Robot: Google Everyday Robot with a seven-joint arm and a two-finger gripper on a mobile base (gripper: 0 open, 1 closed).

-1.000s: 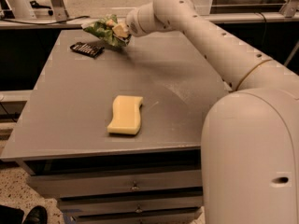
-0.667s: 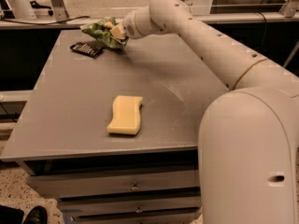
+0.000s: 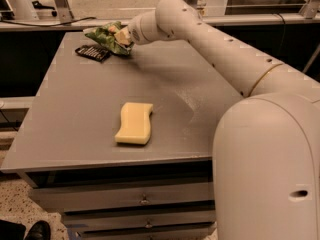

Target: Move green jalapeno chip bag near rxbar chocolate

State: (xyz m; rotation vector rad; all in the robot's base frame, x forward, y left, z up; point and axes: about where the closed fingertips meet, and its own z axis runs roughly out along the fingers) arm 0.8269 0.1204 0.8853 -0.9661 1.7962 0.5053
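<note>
The green jalapeno chip bag (image 3: 101,35) is at the far left of the grey table (image 3: 75,104), crinkled and bright green. My gripper (image 3: 119,36) is at the bag's right end and is opening to let go of it, with the arm reaching in from the right. The bag is low, just behind the rxbar chocolate (image 3: 92,52). The bar is a flat dark rectangle lying on the table near its far left corner. The bag's lower edge nearly touches the bar's far side.
A pale yellow wavy sponge (image 3: 134,123) lies near the table's front middle. My white arm and base (image 3: 270,149) fill the right side. The table's left edge is close to the bar. Drawers (image 3: 145,200) are below the tabletop.
My gripper has moved slightly left with the bag in it, bringing the bag closer to the dark bar. The sponge and the bar have not moved.
</note>
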